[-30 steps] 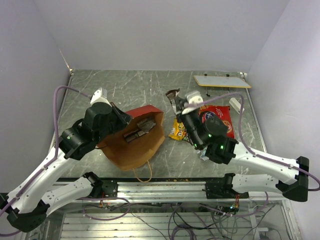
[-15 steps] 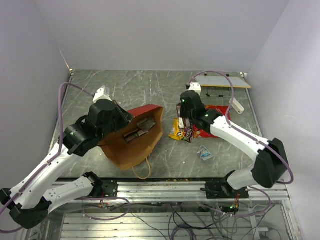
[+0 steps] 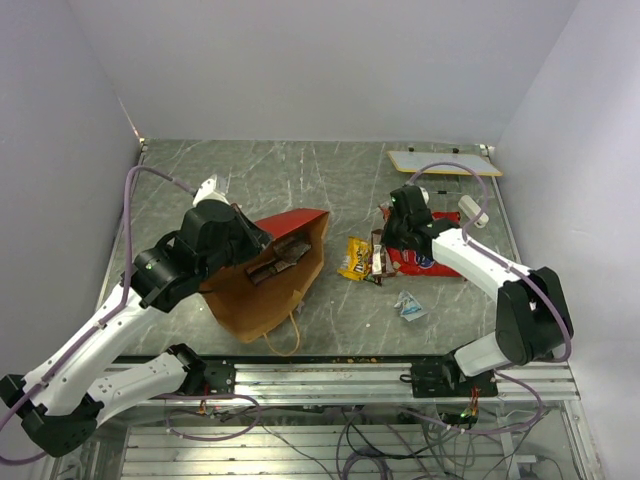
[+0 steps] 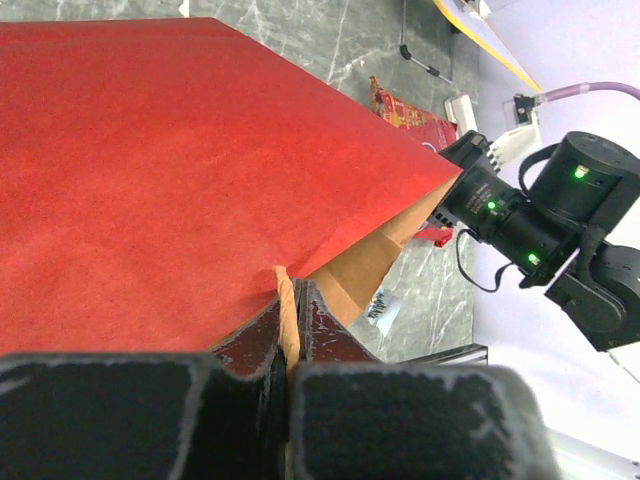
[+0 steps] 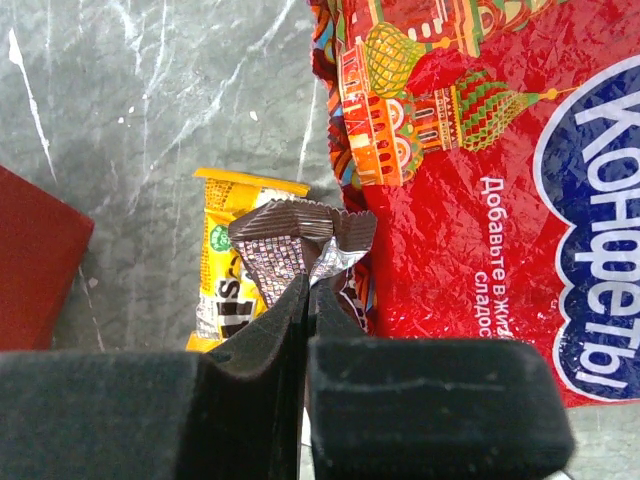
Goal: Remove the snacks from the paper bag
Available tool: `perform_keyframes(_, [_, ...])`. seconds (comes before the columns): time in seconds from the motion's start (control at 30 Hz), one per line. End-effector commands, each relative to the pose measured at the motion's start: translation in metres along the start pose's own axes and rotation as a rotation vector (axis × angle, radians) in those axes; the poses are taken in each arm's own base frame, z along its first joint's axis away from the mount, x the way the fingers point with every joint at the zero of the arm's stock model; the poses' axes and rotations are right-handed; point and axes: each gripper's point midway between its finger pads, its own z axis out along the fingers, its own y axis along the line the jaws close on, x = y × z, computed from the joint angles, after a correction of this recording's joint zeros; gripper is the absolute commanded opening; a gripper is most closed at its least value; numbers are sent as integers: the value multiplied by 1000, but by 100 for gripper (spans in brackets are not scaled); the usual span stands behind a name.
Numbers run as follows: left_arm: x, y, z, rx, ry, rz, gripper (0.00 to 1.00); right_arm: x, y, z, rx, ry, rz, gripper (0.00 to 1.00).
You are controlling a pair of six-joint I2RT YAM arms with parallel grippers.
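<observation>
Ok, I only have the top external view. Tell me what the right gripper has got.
Observer: The right wrist view shows the right gripper shut on a brown wrapper, pinched by its crimped end.
Operator: Describe what lies around that wrapper.
Observer: In that view it overlaps the yellow packet. The big red packet sits right beside it.
Operator: Now report on the left gripper.
Observer: In the left wrist view the left gripper is shut on the tan handle of the paper bag. The bag's red outside fills most of that picture.
</observation>
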Motion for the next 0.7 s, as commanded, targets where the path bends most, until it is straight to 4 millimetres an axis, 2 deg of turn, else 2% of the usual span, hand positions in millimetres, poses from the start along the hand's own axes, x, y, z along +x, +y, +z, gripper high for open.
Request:
perform_keyframes(0.0, [-4, -18, -3, 77, -4, 4, 7, 3, 1, 13, -19, 3, 37, 0])
perform_keyframes(0.13, [-16, -39, -6, 134, -17, 94, 7, 2, 3, 17, -27, 26, 16, 7])
perform_keyframes(0.33, [-23, -53, -2, 169, -22, 211, 7, -15, 19, -6, -132, -40, -19, 29])
perform_keyframes(0.5, [-35, -62, -6, 201, -65, 278, 7, -34, 20, -23, -131, -102, -84, 34])
perform_keyframes(0.67, [-37, -59, -5, 199, -85, 326, 7, -59, 36, -39, -179, -157, -139, 36])
